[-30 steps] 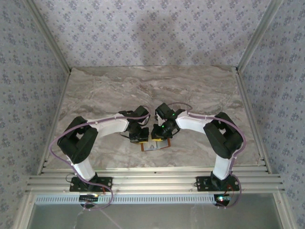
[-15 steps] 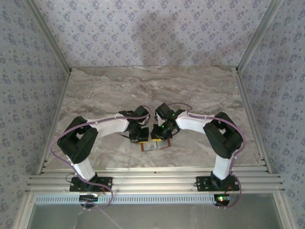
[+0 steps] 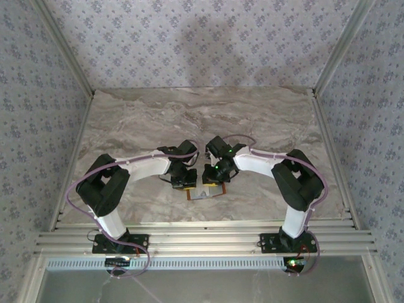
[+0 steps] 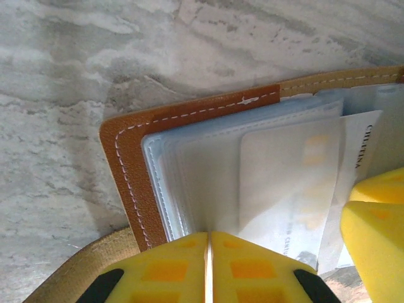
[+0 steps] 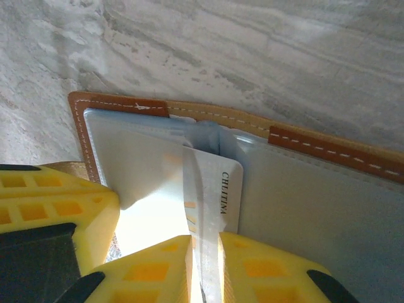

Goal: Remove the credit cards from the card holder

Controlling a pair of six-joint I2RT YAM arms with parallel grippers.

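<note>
The right pincer [image 5: 205,268] was part open around a white credit card [image 5: 211,186] that stood partly out of its clear sleeve [image 5: 208,136], just ahead of it. A crooked pull could have jammed the card there and dragged the brown card holder [image 5: 328,151] along, for the left pincer [image 4: 207,265], jaws together, pressed only the sleeves' near edge. The holder lay open, tan-trimmed, with a pale card [image 4: 284,183] pocketed beyond the left pincer's tips.

Grey-veined marble-look table [image 3: 265,120], brown card holder [image 3: 207,193] lying open and flat on it, near the front edge, midway across, grey-blue inside facing up
</note>
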